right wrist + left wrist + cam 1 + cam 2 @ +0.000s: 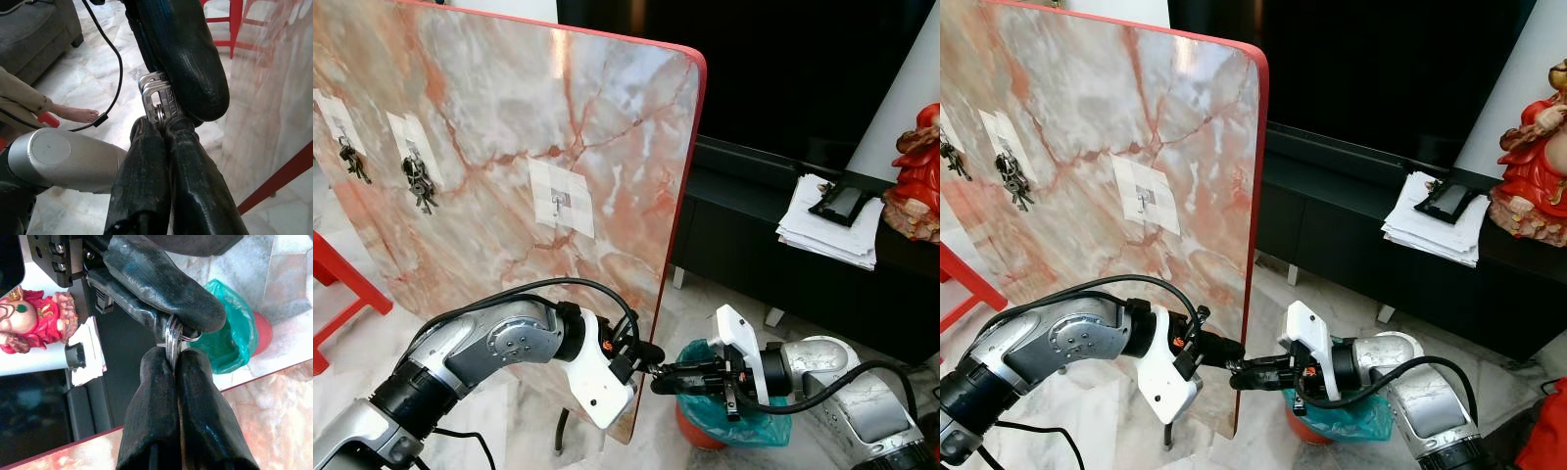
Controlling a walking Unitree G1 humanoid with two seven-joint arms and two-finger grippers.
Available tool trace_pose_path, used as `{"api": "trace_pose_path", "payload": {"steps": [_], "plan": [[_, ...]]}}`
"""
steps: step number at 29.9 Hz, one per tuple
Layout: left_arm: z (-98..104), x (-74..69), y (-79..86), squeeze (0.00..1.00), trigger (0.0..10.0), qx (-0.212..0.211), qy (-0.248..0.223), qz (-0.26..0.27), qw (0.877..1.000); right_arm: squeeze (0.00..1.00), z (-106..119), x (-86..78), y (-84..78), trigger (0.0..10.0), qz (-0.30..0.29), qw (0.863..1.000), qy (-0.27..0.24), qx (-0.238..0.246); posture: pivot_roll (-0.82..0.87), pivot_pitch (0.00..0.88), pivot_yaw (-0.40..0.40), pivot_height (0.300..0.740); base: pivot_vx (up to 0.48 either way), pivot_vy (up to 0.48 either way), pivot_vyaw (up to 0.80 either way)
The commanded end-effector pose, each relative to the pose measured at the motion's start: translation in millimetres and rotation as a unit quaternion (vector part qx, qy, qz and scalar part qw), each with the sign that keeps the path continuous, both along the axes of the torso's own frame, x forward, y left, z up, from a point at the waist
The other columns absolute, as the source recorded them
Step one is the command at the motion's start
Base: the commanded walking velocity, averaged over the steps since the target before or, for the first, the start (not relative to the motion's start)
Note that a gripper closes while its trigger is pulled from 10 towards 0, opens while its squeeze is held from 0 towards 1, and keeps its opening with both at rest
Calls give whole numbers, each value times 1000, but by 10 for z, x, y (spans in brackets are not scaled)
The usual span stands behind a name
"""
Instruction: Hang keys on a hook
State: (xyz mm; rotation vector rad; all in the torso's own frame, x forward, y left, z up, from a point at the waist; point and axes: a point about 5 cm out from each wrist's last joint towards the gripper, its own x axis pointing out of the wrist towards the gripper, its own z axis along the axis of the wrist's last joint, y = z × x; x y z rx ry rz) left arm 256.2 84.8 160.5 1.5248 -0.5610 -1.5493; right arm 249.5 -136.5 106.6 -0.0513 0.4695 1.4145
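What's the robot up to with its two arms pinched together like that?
Both grippers are closed on one bunch of keys, held low between them: the left gripper and the right gripper meet tip to tip. On the marble board behind, two hooks carry keys and the third hook is empty.

pale marble floor point(724, 294); a low black cabinet point(783, 245) holds stacked papers point(827, 230) and a red figurine point(915, 176) beside a white wall.

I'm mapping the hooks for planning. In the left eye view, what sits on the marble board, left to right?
Small key bunch → larger key bunch → empty hook → board's red edge.
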Motion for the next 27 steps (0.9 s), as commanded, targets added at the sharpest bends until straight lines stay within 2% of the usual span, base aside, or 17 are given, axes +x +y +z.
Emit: {"api": "trace_pose_path", "payload": {"steps": [1, 2, 8, 9, 10, 11, 12, 16, 17, 27], "plan": [[23, 62, 53, 0, 10000, 20, -21, 12, 1000, 0, 59, 29, 5, 0, 5, 1000, -9, 3, 14, 7, -54, 740, 0, 0, 0], [-23, 84, 102, 0, 10000, 35, -19, 25, 999, 0, 63, 22, 0, 0, 6, 1000, -9, 3, 11, 9, -53, 740, 0, 0, 0], [-10, 81, 93, 0, 10000, 28, -27, 28, 999, 0, 60, 13, -5, 0, 9, 1000, -7, 3, 11, 9, -53, 740, 0, 0, 0], [-11, 96, 99, 47, 10000, 29, -32, 32, 999, 0, 65, 14, -5, 0, 10, 1000, -8, 3, 13, 10, -56, 740, 0, 0, 0], [-11, 96, 99, 47, 10000, 29, -32, 32, 999, 0, 65, 14, -5, 0, 10, 1000, -8, 3, 13, 10, -56, 740, 0, 0, 0], [-8, 106, 100, 459, 10000, 27, -35, 35, 998, 0, 70, 16, -6, 0, 11, 1000, -8, 3, 13, 10, -56, 740, 0, 0, 0], [-2, 119, 96, 1000, 10000, 21, -35, 41, 998, 0, 75, 19, -7, 0, 11, 1000, -9, 3, 13, 10, -56, 740, 0, 0, 0], [-1, 118, 86, 1000, 10000, 15, -32, 44, 998, 0, 76, 21, -8, 0, 12, 1000, -11, 2, 13, 9, -56, 740, 0, 0, 0], [-4, 115, 88, 0, 10000, 16, -28, 46, 998, 0, 77, 22, -8, 0, 12, 1000, -11, 1, 14, 9, -56, 740, 0, 0, 0], [-22, 80, 110, 0, 10000, 7, 12, 76, 997, 0, 73, 24, -26, 0, 15, 1000, -14, -9, 12, 9, -58, 740, 0, 0, 0]]}}
